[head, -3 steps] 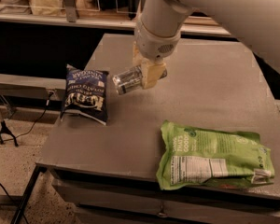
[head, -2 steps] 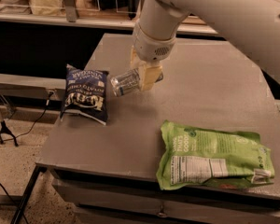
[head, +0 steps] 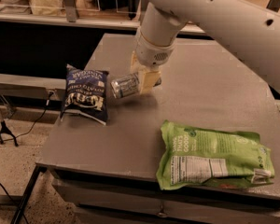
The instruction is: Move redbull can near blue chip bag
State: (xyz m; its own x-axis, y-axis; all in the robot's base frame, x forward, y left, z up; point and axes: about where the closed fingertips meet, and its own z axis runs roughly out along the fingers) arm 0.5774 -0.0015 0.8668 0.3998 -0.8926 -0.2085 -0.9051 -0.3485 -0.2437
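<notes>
While the claw point(head: 142, 82) is releasing the redbull can point(head: 124, 86) sideways, mid-frame beside the blue chip bag point(head: 85, 94), the round can could be rolling away once let go.

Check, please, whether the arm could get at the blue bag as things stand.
Probably yes: the end effector, releasing the can, hangs just beside the blue bag with nothing between them.

Hand point(head: 147, 81) releasing redbull can point(head: 123, 86) hides can's rear.

Dim warm light, dark background, faint shadow under gripper point(head: 140, 81), fingers point(head: 149, 80) releasing redbull can point(head: 125, 86) above table point(head: 205, 92)
</notes>
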